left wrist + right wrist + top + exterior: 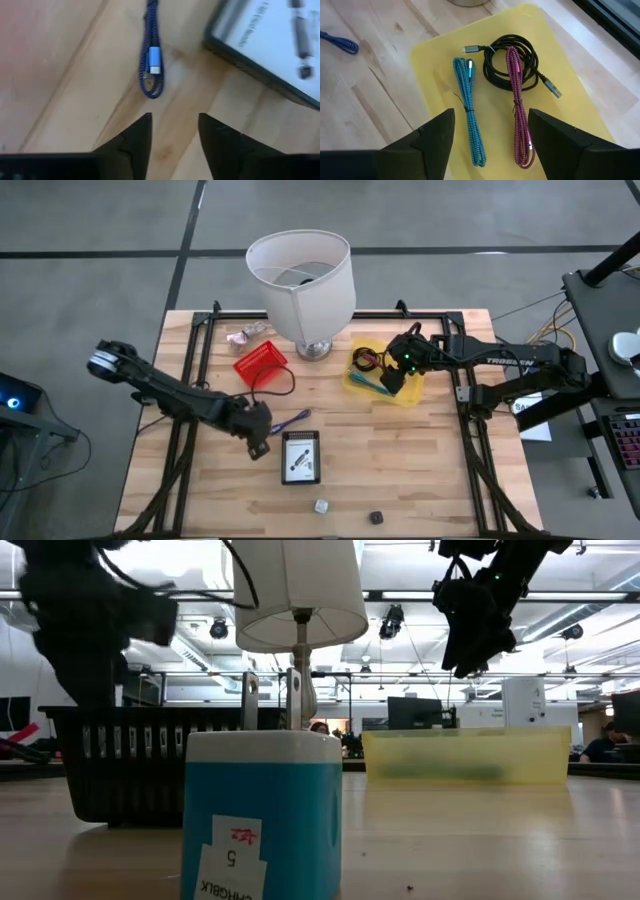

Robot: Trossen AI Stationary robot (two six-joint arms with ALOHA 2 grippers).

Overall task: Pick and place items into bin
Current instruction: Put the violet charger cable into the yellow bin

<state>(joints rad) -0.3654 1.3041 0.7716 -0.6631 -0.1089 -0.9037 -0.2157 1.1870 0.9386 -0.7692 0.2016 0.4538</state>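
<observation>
My left gripper (262, 440) hovers open low over the table. Its fingers (135, 137) point at a blue braided cable (151, 65) lying flat just ahead of them, beside a white printed card in a dark frame (300, 457). My right gripper (491, 114) is open above the yellow bin (412, 392). On the bin's floor lie a black coiled cable (510, 62), a teal cable (470, 115) and a magenta cable (520, 115). A white cube (321, 506) and a dark cube (376, 518) rest near the table's near edge.
The large white lampshade (300, 280) stands at the far middle, with a red basket (260, 365) and a small pink wrapped thing (245, 333) to its left. A dark cord loops from my left arm over the basket's edge. In the low view a blue-and-white block (260, 810) fills the foreground.
</observation>
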